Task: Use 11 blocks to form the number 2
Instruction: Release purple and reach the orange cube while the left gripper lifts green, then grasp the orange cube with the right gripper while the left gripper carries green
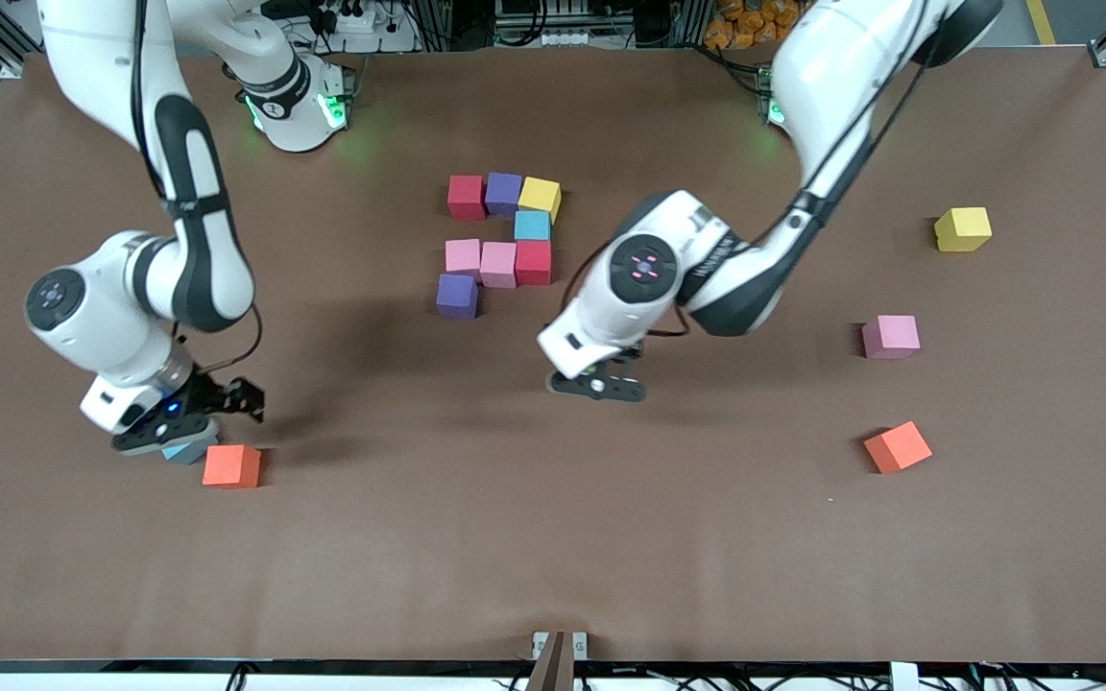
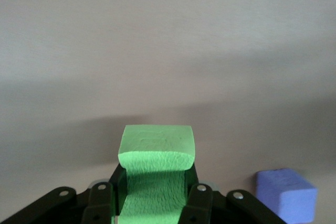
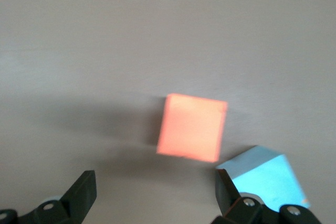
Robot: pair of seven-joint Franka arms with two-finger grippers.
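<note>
A cluster of eight blocks is laid mid-surface [image 1: 611,537]: red [image 1: 466,196], purple [image 1: 503,193] and yellow [image 1: 540,197] in the row farthest from the front camera, light blue [image 1: 532,226] below, then two pink [image 1: 463,256] [image 1: 498,264] and red [image 1: 534,261], with a purple block [image 1: 457,296] nearest. A green block [image 2: 156,153] is pinched in the left hand [image 2: 152,203] over bare surface near that cluster (a purple block [image 2: 286,194] is seen beside it). The right hand [image 3: 152,195] is held spread low over an orange block [image 1: 231,465] and a light-blue block [image 3: 265,179] at its arm's end; yellow [image 1: 962,228], pink [image 1: 890,337] and orange [image 1: 898,446] blocks are scattered at the left arm's end.
</note>
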